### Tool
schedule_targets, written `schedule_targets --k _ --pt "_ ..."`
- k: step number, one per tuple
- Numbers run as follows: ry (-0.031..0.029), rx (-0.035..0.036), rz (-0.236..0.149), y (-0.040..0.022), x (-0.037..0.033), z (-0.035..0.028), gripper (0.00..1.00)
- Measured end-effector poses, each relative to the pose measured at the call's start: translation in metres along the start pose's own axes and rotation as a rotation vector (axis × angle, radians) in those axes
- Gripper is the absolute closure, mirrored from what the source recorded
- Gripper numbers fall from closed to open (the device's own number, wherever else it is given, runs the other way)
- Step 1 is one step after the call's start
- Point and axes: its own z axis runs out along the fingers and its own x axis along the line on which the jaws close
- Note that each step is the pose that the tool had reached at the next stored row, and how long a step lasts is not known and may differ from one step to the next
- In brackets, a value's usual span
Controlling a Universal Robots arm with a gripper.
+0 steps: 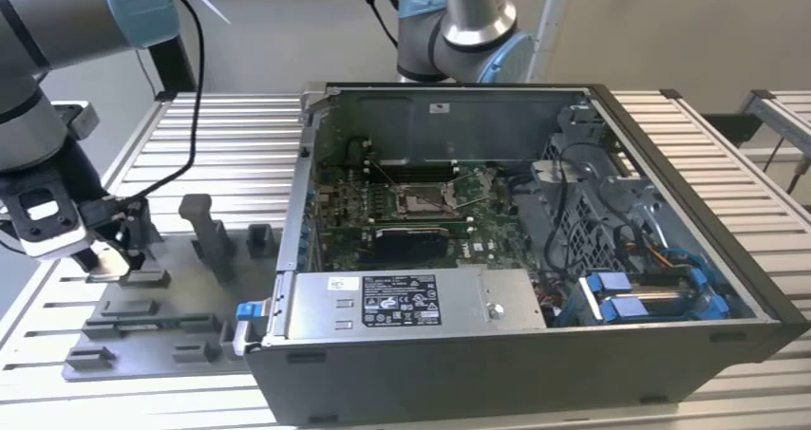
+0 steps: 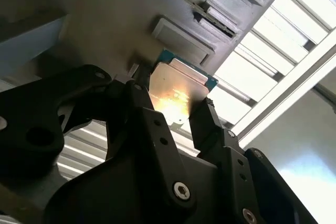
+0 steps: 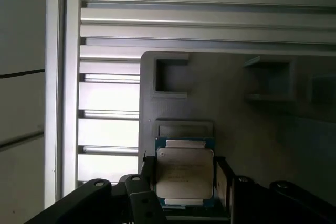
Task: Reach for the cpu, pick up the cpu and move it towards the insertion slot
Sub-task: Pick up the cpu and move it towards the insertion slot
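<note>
The cpu (image 3: 185, 174), a thin square chip with a silvery top and a blue-green rim, lies over the grey fixture plate (image 3: 226, 103) near one edge. My gripper (image 3: 185, 184) has a black finger against each of two opposite edges of the chip, shut on it. In the second wrist view the cpu (image 2: 176, 90) glints between the same fingers (image 2: 206, 116). In the exterior view my gripper (image 1: 108, 262) is low over the fixture plate (image 1: 140, 330) at the exterior view's left. The insertion slot (image 1: 419, 199), a silver-framed socket, sits on the green board inside the open computer case.
The open computer case (image 1: 533, 354) stands to the right of the fixture plate, with a power supply (image 1: 399, 302) at its front and blue-clipped cables at its right. Upright grey fixture blocks (image 1: 209, 235) rise beside my gripper. A second arm (image 1: 457, 27) stands behind the case. The table is ribbed metal.
</note>
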Motion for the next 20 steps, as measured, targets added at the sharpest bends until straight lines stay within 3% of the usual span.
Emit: schedule_targets --k 9,20 --pt "0.0 0.0 0.0 0.0007 -0.0001 -0.0169 1.0" --pt "0.0 0.0 0.0 0.0019 -0.0001 -0.0456 1.0"
